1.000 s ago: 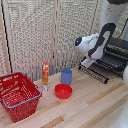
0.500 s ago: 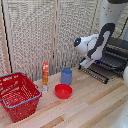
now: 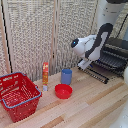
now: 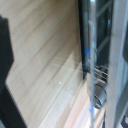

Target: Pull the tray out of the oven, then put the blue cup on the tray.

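Pale wooden planks form the bench [image 3: 95, 102], backed by a wall of light woven screen panels [image 3: 55, 30]. At the far corner of the bench on the exterior view's right sits the oven [image 3: 120, 50], a black box with its door dropped open. The tray [image 3: 111, 60], a dark rack of thin parallel bars, shows at the oven's mouth, reaching forward over the lowered door [image 3: 97, 74]; how far it stands out cannot be told.

The white and black robot arm [image 3: 92, 45] leans down across the front of the oven. Its gripper [image 3: 85, 64] hangs low just beside the outer edge of the door. The jaws are spread.

The blue cup [image 3: 66, 76] stands upright near the middle of the bench, close to the back wall and well apart from the oven. A red round bowl [image 3: 63, 91] sits just in front of it, nearly touching. Beside the cup stands an orange box [image 3: 45, 75], upright. A red mesh basket [image 3: 19, 95] fills the bench's near corner on the exterior view's left.

The wrist view shows blurred planks and a dark metal edge [image 4: 84, 40] with grey trim.
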Tool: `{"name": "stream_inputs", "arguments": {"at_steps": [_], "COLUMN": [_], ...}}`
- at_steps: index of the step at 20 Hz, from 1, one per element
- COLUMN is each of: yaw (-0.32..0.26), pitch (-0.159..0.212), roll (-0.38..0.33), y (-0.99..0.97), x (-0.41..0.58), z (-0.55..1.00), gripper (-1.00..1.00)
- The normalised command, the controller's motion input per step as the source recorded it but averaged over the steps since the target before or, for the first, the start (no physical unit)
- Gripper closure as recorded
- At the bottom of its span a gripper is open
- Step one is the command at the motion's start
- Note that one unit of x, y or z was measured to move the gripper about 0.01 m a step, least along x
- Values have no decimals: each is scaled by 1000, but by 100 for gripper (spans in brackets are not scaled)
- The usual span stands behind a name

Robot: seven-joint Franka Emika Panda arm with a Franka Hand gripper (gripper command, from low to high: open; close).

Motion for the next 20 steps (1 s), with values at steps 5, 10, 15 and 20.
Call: {"name": "stream_inputs", "arguments": {"at_steps": [5,10,15,20], "yaw": [-102,-231,-294,-274], "pitch": [32,7,0,0], "roll": [83,189,256,288], "y": [4,143,65,129], "x": [21,8,0,0], "z": [878,477,273,201], "gripper": [-100,-100,-100,-100]}}
